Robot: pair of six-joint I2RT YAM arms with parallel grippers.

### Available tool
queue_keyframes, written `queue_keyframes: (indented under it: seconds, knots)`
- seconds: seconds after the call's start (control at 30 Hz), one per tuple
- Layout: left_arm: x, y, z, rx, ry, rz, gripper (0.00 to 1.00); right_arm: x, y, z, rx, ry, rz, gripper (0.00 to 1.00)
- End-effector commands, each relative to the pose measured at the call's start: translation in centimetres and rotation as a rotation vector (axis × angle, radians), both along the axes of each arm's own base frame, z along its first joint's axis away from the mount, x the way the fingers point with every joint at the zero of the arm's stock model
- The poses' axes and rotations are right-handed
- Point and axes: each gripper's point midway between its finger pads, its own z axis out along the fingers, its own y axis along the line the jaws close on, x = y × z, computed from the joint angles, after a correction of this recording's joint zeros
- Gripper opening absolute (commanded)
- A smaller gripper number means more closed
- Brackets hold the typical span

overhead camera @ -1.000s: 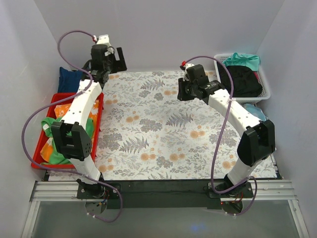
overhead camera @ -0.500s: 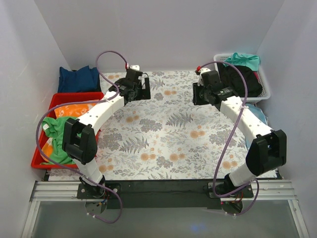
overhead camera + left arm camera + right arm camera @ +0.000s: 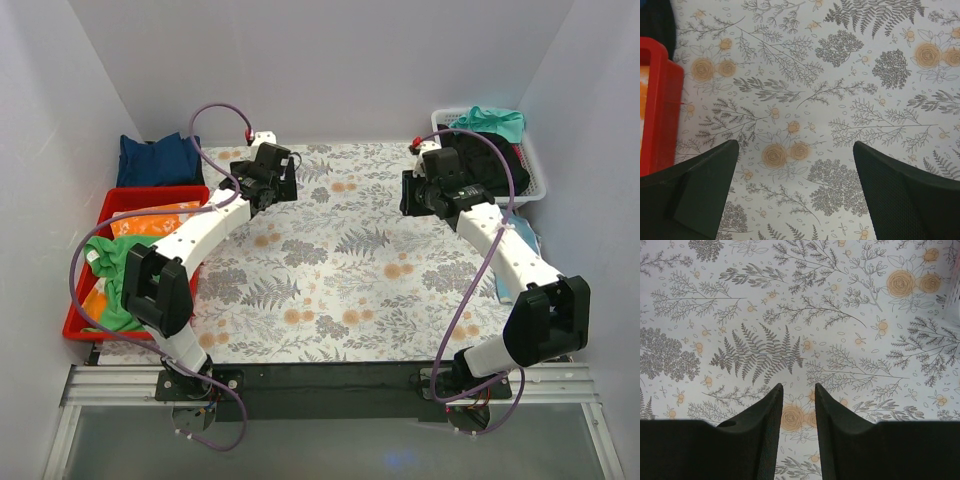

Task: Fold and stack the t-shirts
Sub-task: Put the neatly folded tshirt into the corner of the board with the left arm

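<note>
A navy blue t-shirt [image 3: 155, 158] lies folded in the back left corner. A black t-shirt [image 3: 490, 160] and a teal t-shirt [image 3: 492, 122] lie in the white basket [image 3: 540, 180] at the back right. My left gripper [image 3: 272, 180] hovers over the floral cloth near the back left; its fingers [image 3: 700, 190] stand wide apart, so the gripper [image 3: 795, 145] is open and empty. My right gripper [image 3: 417, 195] hovers left of the basket. In the right wrist view it [image 3: 798, 386] is open by a narrow gap, with nothing between its fingers.
A red bin [image 3: 190, 195] with green and orange clothes [image 3: 115, 260] stands at the left edge; its wall shows in the left wrist view [image 3: 657, 110]. The basket's corner [image 3: 954, 295] shows at the right of the right wrist view. A floral cloth [image 3: 330, 270] covers the table.
My left gripper has swung from the back left corner rightward and down over the floral cloth. My right gripper has moved right, toward the white basket.
</note>
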Motion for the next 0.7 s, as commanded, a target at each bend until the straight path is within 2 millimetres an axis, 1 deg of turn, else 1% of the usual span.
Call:
queue_keyframes:
  seconds: [0.0, 0.1, 0.17, 0.2, 0.23, 0.3, 0.37, 0.4, 0.47, 0.5, 0.53, 0.57, 0.6, 0.67]
  knots:
    - [-0.6, 2.1, 3.1, 0.030, -0.087, 0.078, 0.98, 0.7, 0.5, 1.8, 0.055, -0.062, 0.011, 0.38]
    - [-0.4, 2.9, 4.2, 0.044, -0.124, 0.115, 0.98, 1.0, 0.8, 1.9, 0.074, -0.055, 0.014, 0.38]
    - [0.1, 3.3, 4.8, 0.051, -0.138, 0.130, 0.98, 0.9, 0.9, 1.9, 0.080, -0.052, 0.008, 0.38]
    - [0.4, 4.0, 5.1, 0.048, -0.140, 0.144, 0.98, 0.7, 1.3, 1.9, 0.098, -0.047, 0.028, 0.38]
    - [0.6, 4.2, 5.2, 0.045, -0.138, 0.147, 0.98, 0.7, 1.4, 2.1, 0.104, -0.050, 0.031, 0.38]
    - [1.0, 4.8, 6.0, 0.035, -0.146, 0.140, 0.98, 0.4, 1.6, 1.6, 0.118, -0.039, 0.034, 0.38]
    - [1.2, 4.8, 6.9, 0.042, -0.167, 0.124, 0.98, 0.1, 1.6, 1.6, 0.129, -0.040, 0.036, 0.38]
    - [1.3, 4.8, 7.2, 0.042, -0.174, 0.117, 0.98, -0.1, 1.6, 1.2, 0.133, -0.035, 0.036, 0.38]
    - [1.5, 4.4, 7.8, 0.037, -0.186, 0.074, 0.98, -0.5, 1.6, 1.0, 0.139, -0.034, 0.031, 0.38]
    - [1.4, 4.2, 8.5, 0.026, -0.198, 0.061, 0.98, -0.5, 1.6, 0.9, 0.142, -0.038, 0.029, 0.38]
    - [1.5, 4.1, 8.8, 0.023, -0.201, 0.043, 0.98, -0.8, 1.5, 0.5, 0.143, -0.032, 0.027, 0.38]
    - [1.5, 3.5, 8.9, 0.005, -0.197, 0.014, 0.98, -0.9, 1.5, 0.2, 0.145, -0.028, 0.028, 0.38]
    - [1.6, 3.4, 9.4, 0.001, -0.203, 0.013, 0.98, -0.9, 1.5, 0.2, 0.148, -0.034, 0.027, 0.38]
    - [1.5, 3.3, 9.4, -0.012, -0.194, 0.015, 0.98, -1.1, 1.4, -0.3, 0.143, -0.026, 0.023, 0.38]
